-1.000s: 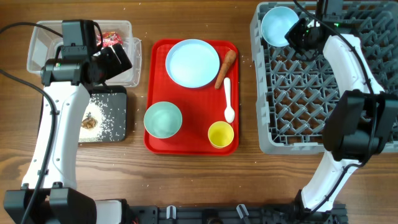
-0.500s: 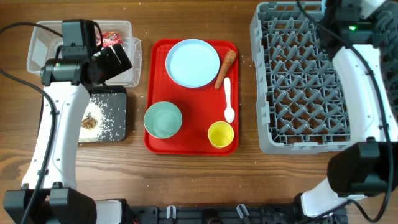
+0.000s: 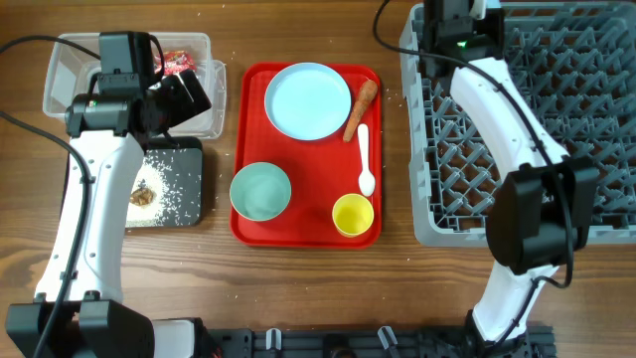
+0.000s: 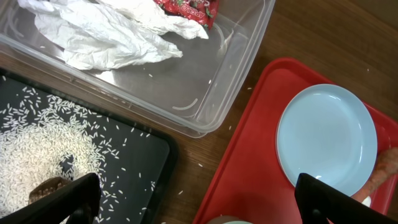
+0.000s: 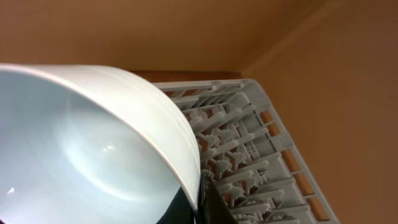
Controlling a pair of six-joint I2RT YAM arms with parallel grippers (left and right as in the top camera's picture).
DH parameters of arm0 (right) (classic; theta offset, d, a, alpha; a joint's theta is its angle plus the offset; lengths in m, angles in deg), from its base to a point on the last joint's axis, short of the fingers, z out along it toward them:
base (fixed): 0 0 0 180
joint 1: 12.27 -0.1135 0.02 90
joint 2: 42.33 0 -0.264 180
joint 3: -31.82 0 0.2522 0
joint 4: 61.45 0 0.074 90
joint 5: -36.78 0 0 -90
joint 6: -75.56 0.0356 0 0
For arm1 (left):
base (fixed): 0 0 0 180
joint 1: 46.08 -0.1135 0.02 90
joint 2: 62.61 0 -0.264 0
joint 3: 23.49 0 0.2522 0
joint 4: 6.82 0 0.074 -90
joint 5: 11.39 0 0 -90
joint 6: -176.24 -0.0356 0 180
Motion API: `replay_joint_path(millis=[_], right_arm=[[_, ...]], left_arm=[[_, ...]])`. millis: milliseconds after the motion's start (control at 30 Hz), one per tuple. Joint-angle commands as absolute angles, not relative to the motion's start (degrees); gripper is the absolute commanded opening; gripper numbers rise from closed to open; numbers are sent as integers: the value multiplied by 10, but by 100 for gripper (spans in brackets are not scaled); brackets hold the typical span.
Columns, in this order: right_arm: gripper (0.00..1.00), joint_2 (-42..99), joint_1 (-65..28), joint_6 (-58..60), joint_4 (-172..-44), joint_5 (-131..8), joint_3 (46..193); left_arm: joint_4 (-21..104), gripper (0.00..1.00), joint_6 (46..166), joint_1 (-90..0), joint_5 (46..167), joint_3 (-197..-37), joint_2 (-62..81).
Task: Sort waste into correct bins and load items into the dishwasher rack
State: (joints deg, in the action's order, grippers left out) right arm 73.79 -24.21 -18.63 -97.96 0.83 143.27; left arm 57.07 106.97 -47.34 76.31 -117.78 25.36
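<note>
Over the dishwasher rack [image 5: 249,155], the right gripper [image 5: 198,204] clamps the light-blue bowl [image 5: 81,155], tipped on its side.

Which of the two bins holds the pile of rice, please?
The black tray: rice grains lie heaped over it, while the clear tub beside it holds the crumpled tissue and red wrapper.

Swings back from the dishwasher rack's [image 3: 596,129] far-right corner to its far-left, right gripper [image 5: 200,202] pinching the light-blue bowl's [image 5: 93,155] rim.
</note>
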Motion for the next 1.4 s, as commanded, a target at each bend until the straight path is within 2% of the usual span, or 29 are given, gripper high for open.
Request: replay_joint_path(millis=[0, 567, 633, 700, 733, 800, 867, 900, 967, 1000, 1067, 1133, 1167, 1233, 1300, 1367], right_arm=[[4, 781, -241, -190, -968, 76, 1435], [5, 810, -272, -190, -958, 69, 1435], [24, 810, -275, -190, -979, 66, 1435], [25, 810, -280, -190, -1032, 27, 1435], [31, 810, -284, -190, -1074, -29, 1435], [29, 810, -288, -189, -1093, -83, 1435], [18, 810, -294, -182, -1104, -103, 1435], [19, 810, -297, -157, -1105, -103, 1435], [24, 797, -299, -96, -1107, -131, 1435], [30, 782, -299, -69, -1110, -169, 1435], [55, 730, -297, -34, -1108, -255, 1435], [68, 672, -279, 5, -1094, -330, 1436], [71, 651, -258, 35, -1086, -360, 1436], [71, 639, -184, 93, -1083, -473, 1443], [65, 654, -99, 145, -1092, -603, 1443], [63, 675, -55, 160, -1092, -656, 1443]], left_arm=[[570, 100, 1077, -476, 757, -1180, 256], [570, 100, 1077, -476, 757, -1180, 256], [570, 100, 1077, -476, 757, -1180, 256], [570, 100, 1077, -476, 757, -1180, 256], [570, 100, 1077, -476, 757, -1180, 256], [570, 100, 1077, -476, 757, -1180, 256], [570, 100, 1077, -476, 757, -1180, 256], [570, 100, 1077, -476, 757, -1180, 256], [570, 100, 1077, -476, 757, -1180, 256], [570, 100, 1077, -476, 757, -1180, 256], [570, 100, 1077, -476, 757, -1180, 256], [570, 100, 1077, -476, 757, -1180, 256], [570, 100, 1077, -476, 757, -1180, 256], [570, 100, 1077, -476, 757, -1180, 256], [570, 100, 1077, -476, 757, -1180, 256], [570, 100, 1077, -476, 757, -1180, 256]])
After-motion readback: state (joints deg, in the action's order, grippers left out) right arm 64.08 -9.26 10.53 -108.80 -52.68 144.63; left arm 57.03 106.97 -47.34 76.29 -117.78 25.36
